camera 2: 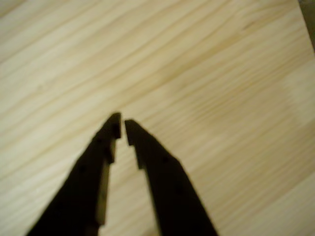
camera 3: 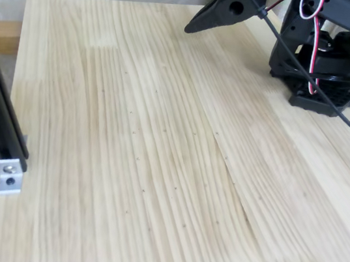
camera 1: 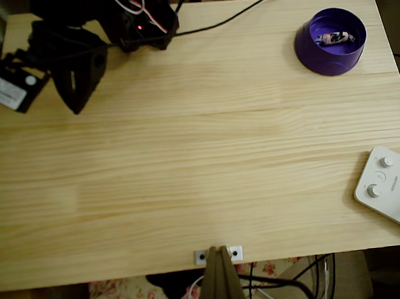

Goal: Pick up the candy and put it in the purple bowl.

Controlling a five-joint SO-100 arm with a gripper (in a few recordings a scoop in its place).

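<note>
The purple bowl (camera 1: pixel 331 41) stands at the far right corner of the wooden table in the overhead view. The candy (camera 1: pixel 335 38), a small pinkish-white wrapped sweet with dark marks, lies inside it. My black gripper (camera 1: pixel 77 107) hangs over the far left part of the table, well away from the bowl. In the wrist view the gripper (camera 2: pixel 122 125) has its fingertips almost touching, nothing between them, bare wood underneath. In the fixed view the gripper (camera 3: pixel 190 28) points down toward the table's far edge.
A white device with round knobs (camera 1: pixel 391 188) lies at the table's right front edge. The arm's black base (camera 1: pixel 141 19) and cables sit at the far edge. A metal bracket (camera 1: pixel 219 255) is clamped at the front edge.
</note>
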